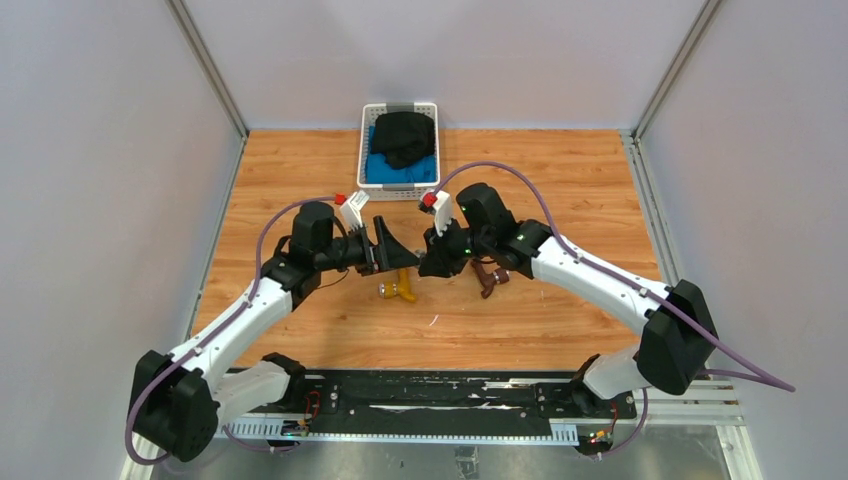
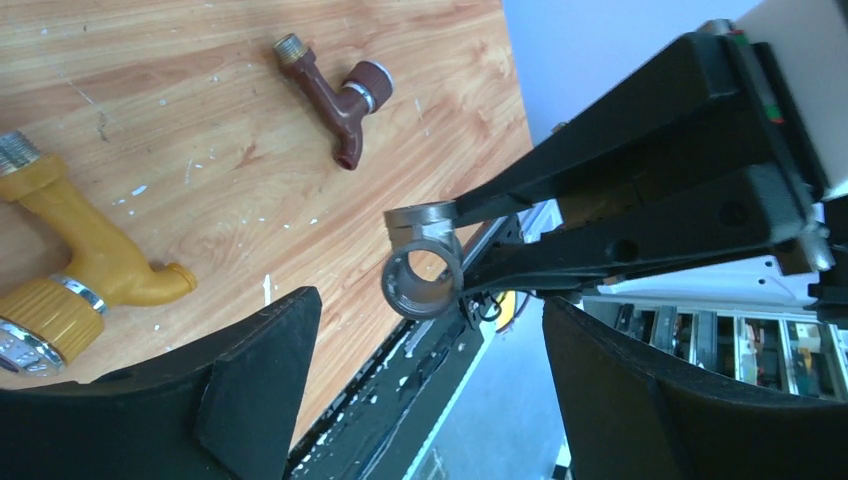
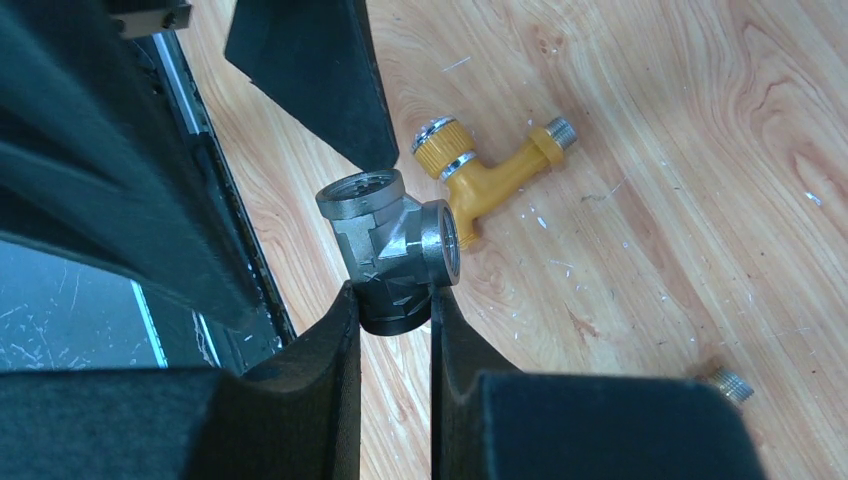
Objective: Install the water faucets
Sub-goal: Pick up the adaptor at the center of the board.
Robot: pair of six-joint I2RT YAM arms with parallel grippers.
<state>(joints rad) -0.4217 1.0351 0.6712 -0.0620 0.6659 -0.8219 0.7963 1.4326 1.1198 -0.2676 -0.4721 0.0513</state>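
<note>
The yellow faucet [image 2: 85, 265] is lying flat on the wooden table [image 1: 560, 200], just on the near side of the spot where the two grippers are meeting. In the left wrist view its long axis is running from the threaded end at the upper left down to the ribbed knob at the lower left. Its short spout is curving off to the right.

The brown faucet [image 2: 335, 95] is also lying flat, near the yellow one but not touching it. In the top view it is sitting partly under the right arm. From the left wrist its threaded end is pointing up and to the left, its round knob is facing right, and its spout is pointing down the picture.

The right gripper [image 3: 392, 300] is pinching the lower body of a grey fitting [image 3: 390, 235], with both fingers pressing against its sides. It is holding the fitting above the table with the round openings facing up and sideways.

The left gripper [image 2: 425, 310] is standing wide open and holding nothing. In its own view the fitting is sitting in the gap between its fingers [image 2: 255, 385], and neither finger is touching it.
</note>
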